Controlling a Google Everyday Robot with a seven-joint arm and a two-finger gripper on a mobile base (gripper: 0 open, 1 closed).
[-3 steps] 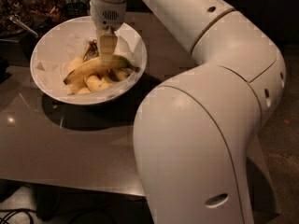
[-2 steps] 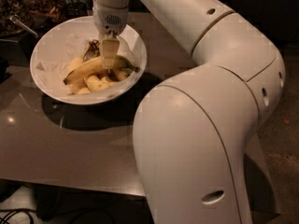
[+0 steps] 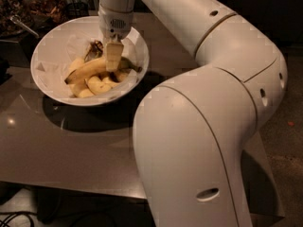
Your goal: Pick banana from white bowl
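Camera view: white bowl [image 3: 45, 86] sits on brown surface [image 3: 71, 150], upper left. Banana [image 3: 86, 70] lies across bowl's middle, on top of roundish pale-yellow things, white paper [image 3: 64, 44] under them. Claw [image 3: 113, 56] reaches down inside bowl, tip at banana's middle, looks touching; cannot tell how far open or whether it grips. Big white arm [image 3: 203, 126] fills right side.

Pincer [image 3: 114, 56] at banana [image 3: 87, 69], in bowl [image 3: 47, 86], on table [image 3: 71, 145].
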